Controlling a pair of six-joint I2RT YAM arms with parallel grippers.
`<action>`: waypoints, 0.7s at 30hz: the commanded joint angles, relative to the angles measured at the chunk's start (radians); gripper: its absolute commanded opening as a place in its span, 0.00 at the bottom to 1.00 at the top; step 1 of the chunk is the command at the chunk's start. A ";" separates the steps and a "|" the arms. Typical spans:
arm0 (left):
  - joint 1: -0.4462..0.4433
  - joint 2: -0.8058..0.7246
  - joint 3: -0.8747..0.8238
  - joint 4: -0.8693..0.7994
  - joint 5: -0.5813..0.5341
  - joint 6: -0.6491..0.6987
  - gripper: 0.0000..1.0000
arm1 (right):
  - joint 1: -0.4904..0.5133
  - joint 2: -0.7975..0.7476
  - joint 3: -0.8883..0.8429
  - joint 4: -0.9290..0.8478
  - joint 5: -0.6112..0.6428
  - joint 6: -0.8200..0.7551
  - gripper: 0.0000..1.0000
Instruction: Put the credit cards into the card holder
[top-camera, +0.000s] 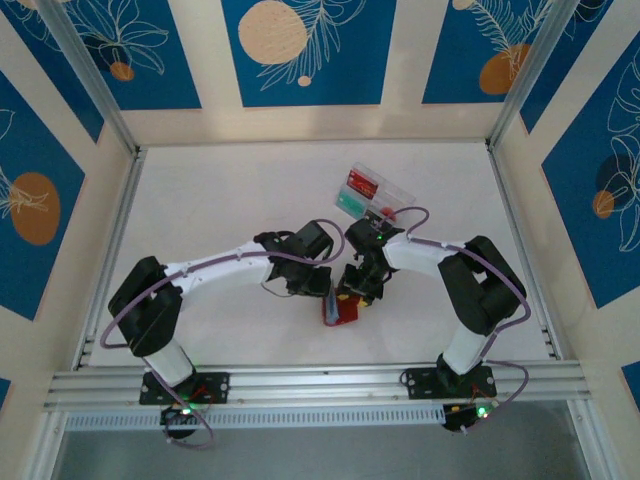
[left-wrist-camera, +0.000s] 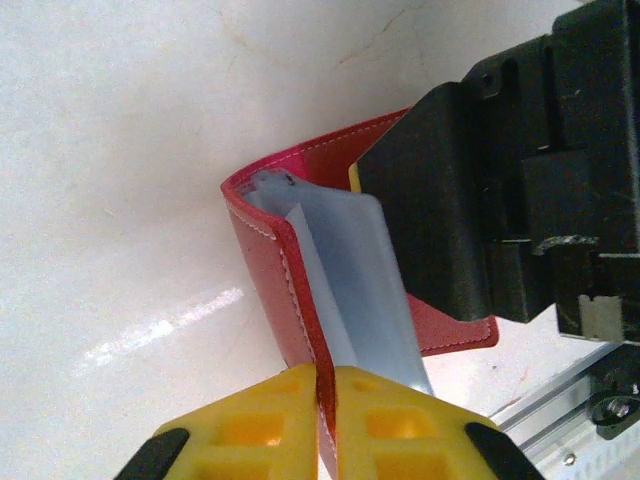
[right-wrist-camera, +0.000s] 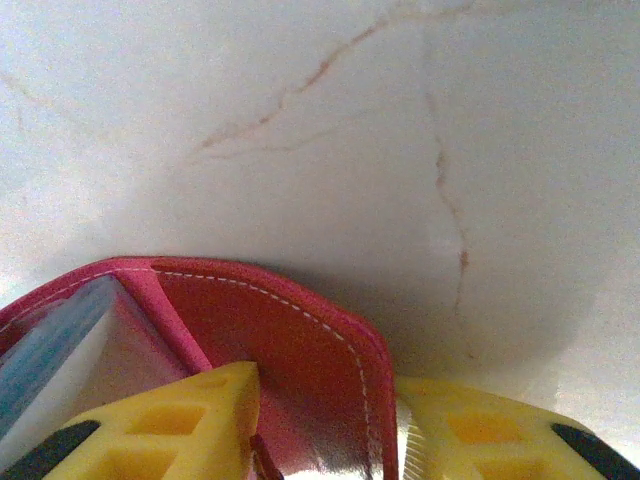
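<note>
The red card holder (top-camera: 340, 310) stands half open on the table between both arms. My left gripper (left-wrist-camera: 325, 375) is shut on the edge of one red flap (left-wrist-camera: 265, 260), and the pale clear pockets (left-wrist-camera: 350, 270) fan out beside it. In the top view my left gripper (top-camera: 326, 288) meets the holder from the left. My right gripper (right-wrist-camera: 325, 385) is open, its yellow fingers straddling a corner of the other flap (right-wrist-camera: 290, 330). Its black body (left-wrist-camera: 480, 200) looms over the holder. A red card (top-camera: 362, 185) and a teal card (top-camera: 350, 203) lie in the clear box.
The clear plastic compartment box (top-camera: 385, 200) sits behind the right arm at mid table. An aluminium rail (top-camera: 300, 380) runs along the near edge, just in front of the holder. Frame posts and patterned walls close in the table's sides and back.
</note>
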 joint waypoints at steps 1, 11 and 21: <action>-0.004 -0.026 -0.015 -0.028 -0.012 0.002 0.06 | -0.001 0.084 -0.040 0.041 0.083 -0.029 0.39; 0.009 -0.046 -0.017 -0.055 -0.051 -0.016 0.00 | -0.002 -0.018 0.000 -0.077 0.224 -0.038 0.48; 0.011 -0.065 -0.029 -0.009 -0.021 -0.016 0.00 | -0.009 -0.130 0.065 -0.263 0.387 -0.020 0.56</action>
